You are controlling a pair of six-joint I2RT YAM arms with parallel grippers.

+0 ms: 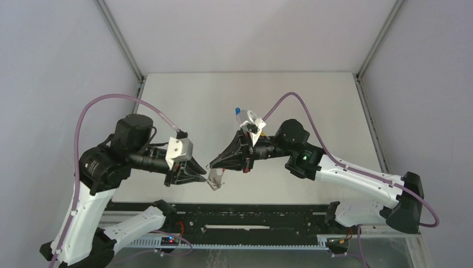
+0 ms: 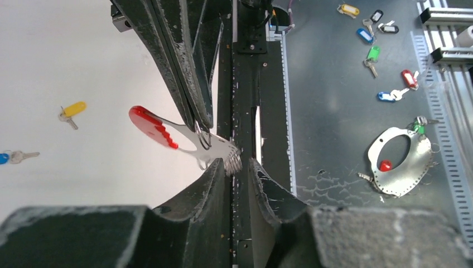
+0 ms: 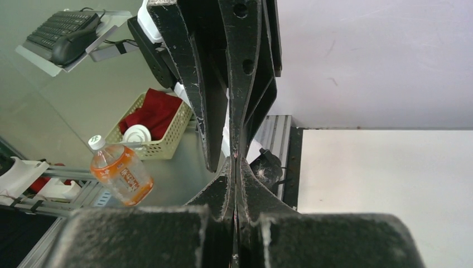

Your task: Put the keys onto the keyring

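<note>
Your left end effector [image 2: 237,167] fills the near edge of its wrist view. Its jaws stand a narrow gap apart with the keyring's wire coil at their tips, and you cannot tell whether they pinch it. Your right end effector [image 2: 202,125] is closed on the keyring [image 2: 187,138], held over the worktop's [image 2: 67,56] near edge. It is a flat grey metal piece ending in a glossy red oval tag [image 2: 149,124].

The yellow-headed key [image 2: 72,110] and blue-headed key [image 2: 11,157] lie on the worktop, well apart from it.

Off the worktop, a pale basket [image 3: 167,134] holds red cloth [image 3: 156,109] and a white round item [image 3: 136,134]. Beside it stands a bottle [image 3: 120,170], its orange label too small to read.
</note>
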